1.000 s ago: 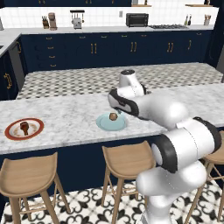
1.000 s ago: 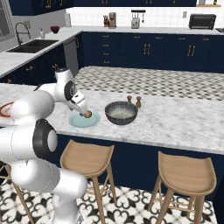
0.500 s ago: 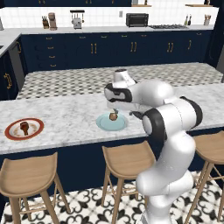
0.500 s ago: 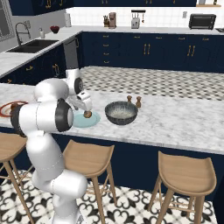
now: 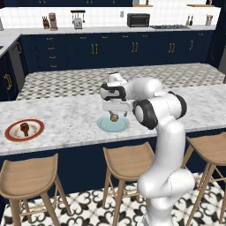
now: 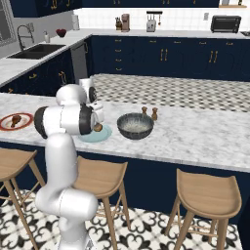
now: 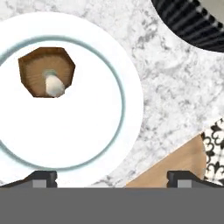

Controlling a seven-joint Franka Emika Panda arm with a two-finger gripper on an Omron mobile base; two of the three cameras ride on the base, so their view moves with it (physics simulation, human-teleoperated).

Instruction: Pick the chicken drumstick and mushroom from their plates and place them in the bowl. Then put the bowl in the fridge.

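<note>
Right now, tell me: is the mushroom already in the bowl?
No, the mushroom lies on the pale plate, and the bowl sits apart from that plate.

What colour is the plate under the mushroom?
Pale blue plate, almost white in the hand view; the left base view shows it best, under the brown mushroom.

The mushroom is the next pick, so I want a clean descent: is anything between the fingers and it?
Nothing visible. The mushroom lies alone on the pale blue plate, and the gripper hangs open above it.
</note>
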